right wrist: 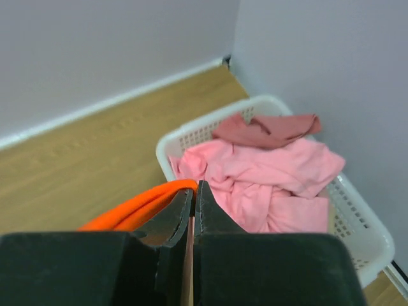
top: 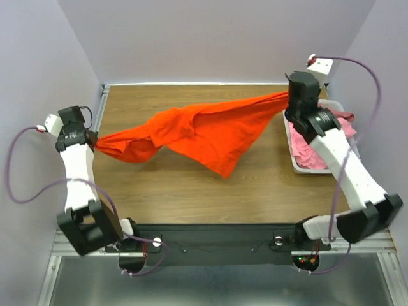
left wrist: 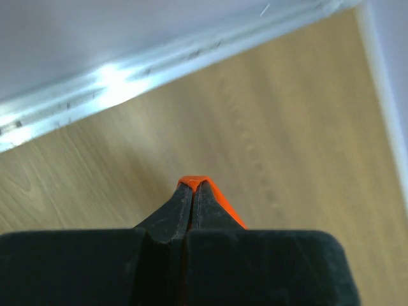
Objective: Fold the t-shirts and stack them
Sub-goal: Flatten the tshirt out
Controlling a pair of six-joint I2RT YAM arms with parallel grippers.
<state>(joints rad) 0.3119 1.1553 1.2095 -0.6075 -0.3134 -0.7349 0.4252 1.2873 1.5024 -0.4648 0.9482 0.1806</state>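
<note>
Top external, left arm point(top: 78, 172): bending up the left edge, left gripper point(top: 97, 140) clamping one end of the orange-red t-shirt point(top: 204, 131).
Right arm point(top: 347, 166): reaching toward upper right, right gripper point(top: 287, 97) pinching the other end.
Orange-red t-shirt: hanging stretched across mid-frame above the table point(top: 178, 185).
Pink t-shirts point(top: 309, 153): lying in the basket point(top: 295, 164), right edge.

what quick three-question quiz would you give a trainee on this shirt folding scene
1. True or false: the left gripper and the right gripper are both shut on the orange-red t-shirt.
2. Where are the pink t-shirts? A: folded in a neat stack. B: heaped in the white basket. C: in the left gripper.
3. Is the orange-red t-shirt folded yet?
Key: 1 true; 2 B; 3 no, it hangs unfolded, stretched between the two grippers.
</note>
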